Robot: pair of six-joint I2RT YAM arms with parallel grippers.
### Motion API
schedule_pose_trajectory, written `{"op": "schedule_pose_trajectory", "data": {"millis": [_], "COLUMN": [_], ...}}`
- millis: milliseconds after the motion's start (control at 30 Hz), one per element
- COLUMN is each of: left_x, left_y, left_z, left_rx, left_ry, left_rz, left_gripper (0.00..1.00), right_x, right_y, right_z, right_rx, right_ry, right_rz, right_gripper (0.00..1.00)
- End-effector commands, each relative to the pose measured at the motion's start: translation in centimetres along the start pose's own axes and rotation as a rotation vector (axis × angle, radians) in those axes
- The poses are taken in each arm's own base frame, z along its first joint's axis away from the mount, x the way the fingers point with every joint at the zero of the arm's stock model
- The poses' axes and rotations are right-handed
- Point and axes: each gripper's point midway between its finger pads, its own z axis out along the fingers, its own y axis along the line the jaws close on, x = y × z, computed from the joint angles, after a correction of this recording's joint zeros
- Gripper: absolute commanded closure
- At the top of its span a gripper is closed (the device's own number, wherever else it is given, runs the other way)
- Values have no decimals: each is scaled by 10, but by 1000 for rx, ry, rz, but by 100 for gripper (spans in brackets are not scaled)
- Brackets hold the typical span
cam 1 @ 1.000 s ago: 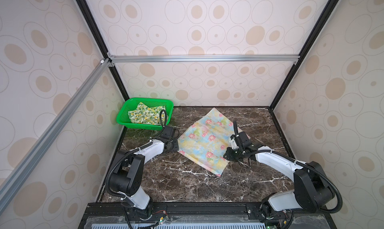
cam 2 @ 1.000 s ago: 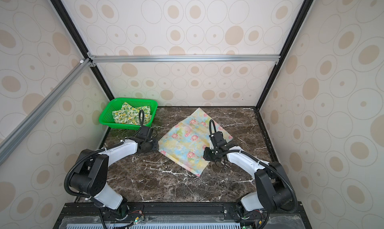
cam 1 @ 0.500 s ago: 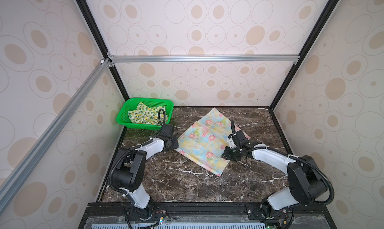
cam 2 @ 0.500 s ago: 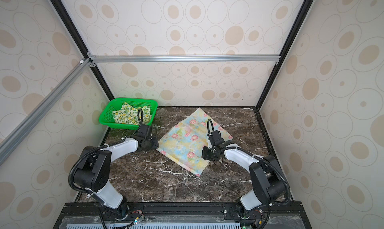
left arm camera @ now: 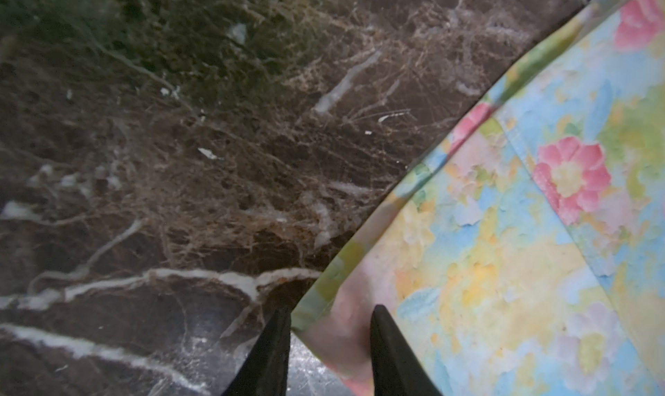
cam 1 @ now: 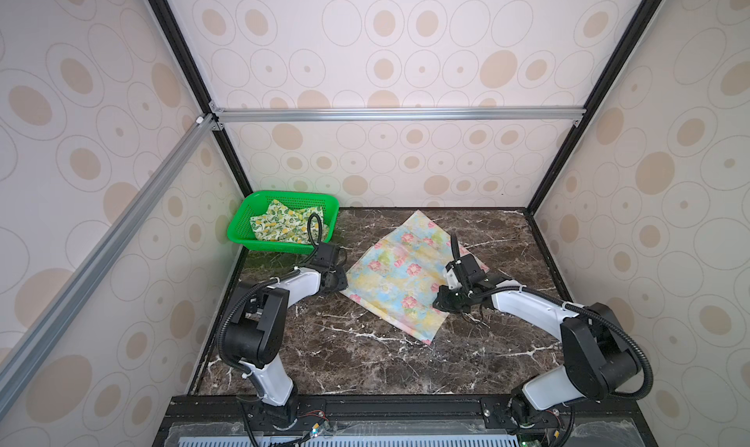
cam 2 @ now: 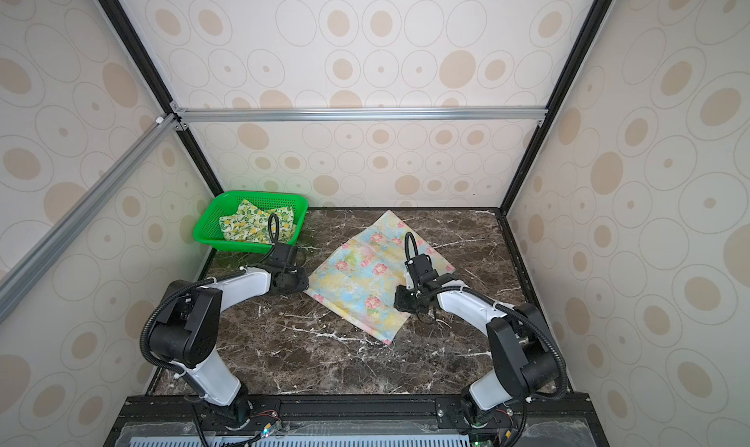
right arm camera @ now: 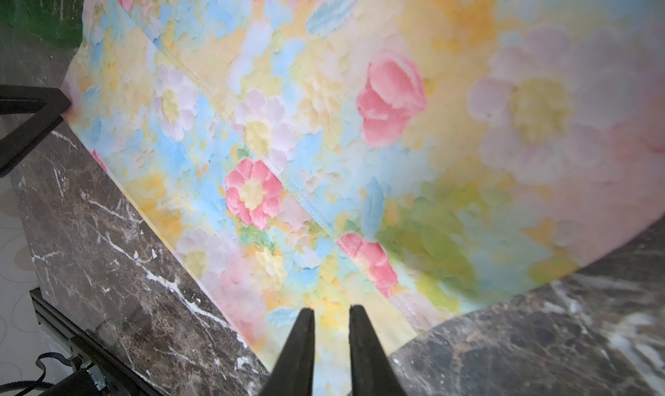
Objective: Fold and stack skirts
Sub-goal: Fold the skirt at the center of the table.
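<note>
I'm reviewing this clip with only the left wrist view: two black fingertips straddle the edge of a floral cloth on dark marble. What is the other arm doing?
Observer: The right gripper is over the opposite side of the same floral skirt, with only a narrow gap between its fingertips.
Operator: Is that skirt folded yet?
Observer: No fold shows. In both top views it lies spread flat on the table, with one corner toward the back wall.
Operator: And the second skirt?
Observer: The lemon-print skirt lies crumpled in the green basket at the table's far left corner.
</note>
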Motion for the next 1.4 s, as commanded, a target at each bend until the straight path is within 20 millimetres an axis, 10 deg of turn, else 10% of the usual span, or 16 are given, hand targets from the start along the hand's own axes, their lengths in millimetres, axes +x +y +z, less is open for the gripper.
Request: {"op": "schedule_pose_trajectory", "data": {"millis": [0, 267, 933, 1367], "left_x": [-17, -16, -8, -10], "left_y": [-3, -1, 6, 4], "left_z": [-2, -3, -25, -27], "left_rx": [7, -1, 7, 12], "left_ry": [-38, -32, -62, -73], "left_rz": [-24, -20, -20, -14], "left_gripper": [66, 100, 100, 100], "right_x": [-1, 2, 97, 98], "right_y": [3, 1, 29, 13], "right_z": [2, 2, 0, 25], "right_rx": [0, 6, 180, 300], "right_ry": [8, 17, 104, 110], "right_rz": [7, 5, -514, -617], "right_gripper": [80, 80, 58, 60]}}
